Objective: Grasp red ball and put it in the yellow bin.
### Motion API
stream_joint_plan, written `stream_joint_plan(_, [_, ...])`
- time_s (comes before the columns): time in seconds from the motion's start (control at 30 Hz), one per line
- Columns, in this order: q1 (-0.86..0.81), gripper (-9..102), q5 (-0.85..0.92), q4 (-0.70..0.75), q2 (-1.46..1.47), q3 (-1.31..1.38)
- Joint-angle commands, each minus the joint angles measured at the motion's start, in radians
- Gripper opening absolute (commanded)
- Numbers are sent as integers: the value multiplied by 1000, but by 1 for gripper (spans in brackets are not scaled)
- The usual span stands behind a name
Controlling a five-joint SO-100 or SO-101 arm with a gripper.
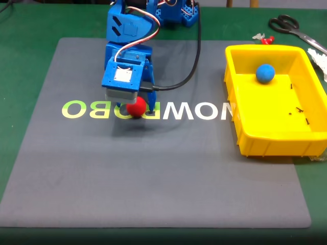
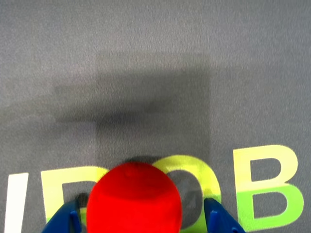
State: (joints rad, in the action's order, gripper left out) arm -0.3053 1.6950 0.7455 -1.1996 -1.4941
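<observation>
The red ball (image 1: 137, 108) rests on the grey mat, on the printed lettering left of centre in the fixed view. My blue gripper (image 1: 131, 103) points down over it, its body covering the ball's upper left. In the wrist view the red ball (image 2: 134, 199) lies between the two blue fingertips of my gripper (image 2: 141, 221). The left fingertip (image 2: 65, 218) is close against the ball, and a gap shows at the right one. The jaws stand open around the ball. The yellow bin (image 1: 271, 143) stands at the right edge of the mat, well apart from the gripper.
A blue ball (image 1: 265, 73) lies in the bin's far part, with dark specks on the floor. Scissors (image 1: 292, 26) and a small red-and-white piece (image 1: 263, 38) lie on the green table behind the bin. A black cable (image 1: 191, 66) hangs from the arm.
</observation>
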Motion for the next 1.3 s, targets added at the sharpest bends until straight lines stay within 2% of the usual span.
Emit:
stream_joint_plan(0.0, [18,28,-18,-28,-5,78])
stream_joint_plan(0.23, [26,23,-21,-46,23,89])
stream_joint_plan(0.4, [32,1,-20,-61,37,91])
stream_joint_plan(0.43, [34,0,-23,-64,40,91])
stream_joint_plan(0.83, [38,0,-37,-67,-3,84])
stream_joint_plan(1.1, [74,0,-81,-9,-308,63])
stream_joint_plan(1.27, [160,0,-120,46,-523,51])
